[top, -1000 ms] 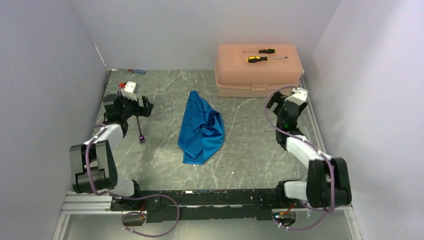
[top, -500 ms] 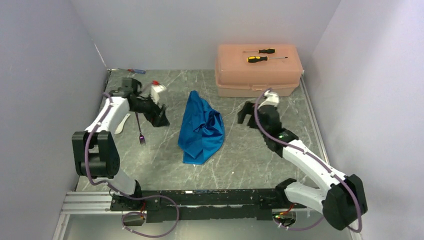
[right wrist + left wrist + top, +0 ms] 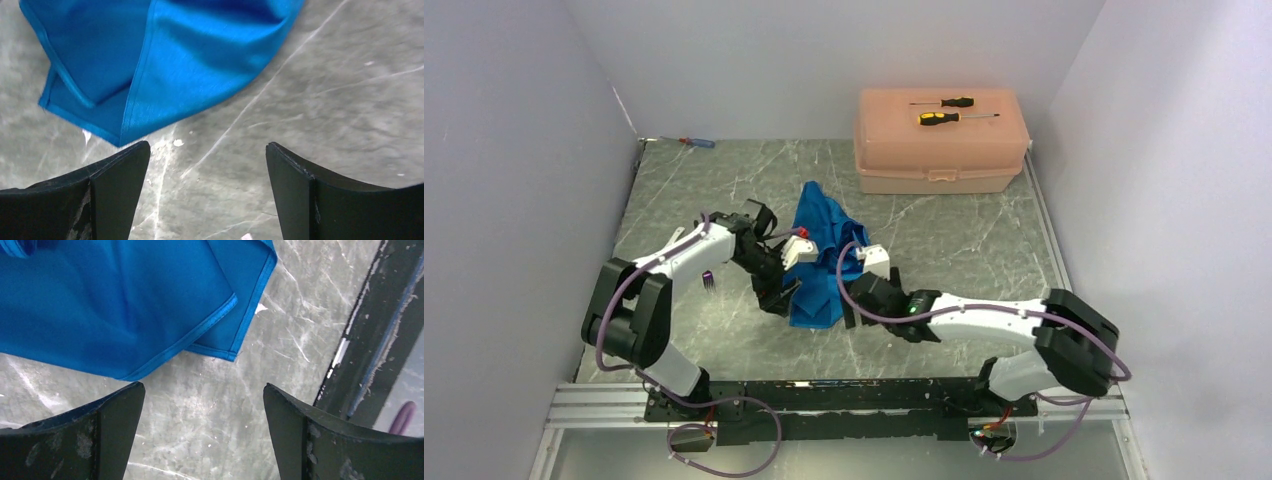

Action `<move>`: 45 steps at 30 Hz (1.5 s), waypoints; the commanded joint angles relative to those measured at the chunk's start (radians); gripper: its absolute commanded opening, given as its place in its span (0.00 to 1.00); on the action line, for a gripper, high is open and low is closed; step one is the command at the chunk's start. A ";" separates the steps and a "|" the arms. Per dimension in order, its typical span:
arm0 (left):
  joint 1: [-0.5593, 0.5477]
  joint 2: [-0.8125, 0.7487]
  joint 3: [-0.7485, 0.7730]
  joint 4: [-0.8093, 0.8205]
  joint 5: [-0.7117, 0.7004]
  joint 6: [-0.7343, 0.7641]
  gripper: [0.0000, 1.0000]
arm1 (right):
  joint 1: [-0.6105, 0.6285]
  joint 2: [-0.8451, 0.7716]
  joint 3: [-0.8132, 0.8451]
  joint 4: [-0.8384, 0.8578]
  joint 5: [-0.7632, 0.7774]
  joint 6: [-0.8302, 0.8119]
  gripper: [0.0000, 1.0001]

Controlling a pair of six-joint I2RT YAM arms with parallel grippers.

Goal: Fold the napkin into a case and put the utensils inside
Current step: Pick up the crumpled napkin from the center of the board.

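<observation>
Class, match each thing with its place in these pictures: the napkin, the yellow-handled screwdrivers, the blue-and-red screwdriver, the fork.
Things: 1 napkin; 2 yellow-handled screwdrivers; 3 blue-and-red screwdriver; 4 fork.
Places: A on the lid of the peach box; B far left corner of the table; C crumpled at mid-table; D partly hidden by the left arm.
Pairs: 1-C, 2-A, 3-B, 4-D.

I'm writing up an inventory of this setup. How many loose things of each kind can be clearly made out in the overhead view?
Screwdrivers: 3 (rear yellow-and-black, front yellow-and-black, blue-and-red)
Peach box: 1
Blue napkin: 1
Purple fork: 1
Total: 6 clearly seen
</observation>
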 commanded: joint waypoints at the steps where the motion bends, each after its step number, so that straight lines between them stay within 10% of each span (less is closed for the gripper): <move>1: -0.064 -0.094 -0.030 0.147 -0.090 -0.051 0.94 | 0.074 0.093 0.059 0.069 0.005 0.072 0.89; 18: 0.046 -0.029 0.002 0.182 -0.011 -0.163 0.94 | 0.085 0.271 0.143 0.194 -0.066 0.072 0.85; 27: 0.061 -0.051 -0.012 0.171 0.012 -0.138 0.94 | 0.054 0.288 0.154 0.091 0.008 0.075 0.11; 45: -0.185 0.040 -0.033 0.344 -0.264 -0.048 0.87 | -0.139 -0.006 -0.052 0.012 -0.018 0.029 0.00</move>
